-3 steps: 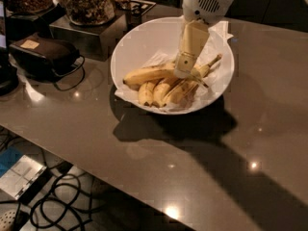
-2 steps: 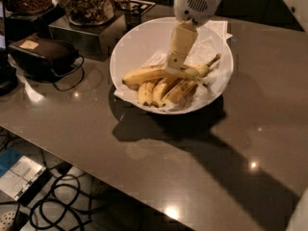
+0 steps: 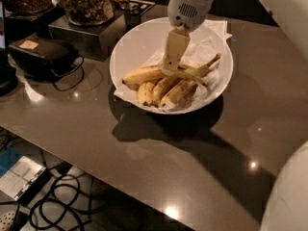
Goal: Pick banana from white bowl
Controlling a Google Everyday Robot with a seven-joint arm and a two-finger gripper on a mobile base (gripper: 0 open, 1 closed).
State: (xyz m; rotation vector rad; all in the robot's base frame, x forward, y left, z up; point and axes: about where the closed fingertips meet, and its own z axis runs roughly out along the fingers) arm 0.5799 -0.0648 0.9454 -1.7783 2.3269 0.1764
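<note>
At centre of the white bowl (image 3: 120, 52), gripper (image 3: 169, 70) nears the banana (image 3: 144, 74), lying 9 to 2 o'clock; grip state cannot be told. Grasp step, probably; next: lower further if needed, make sure fingers are closed on the banana.

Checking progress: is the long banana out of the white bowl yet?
No, the banana lies inside the white bowl, with the hand at its middle.
</note>
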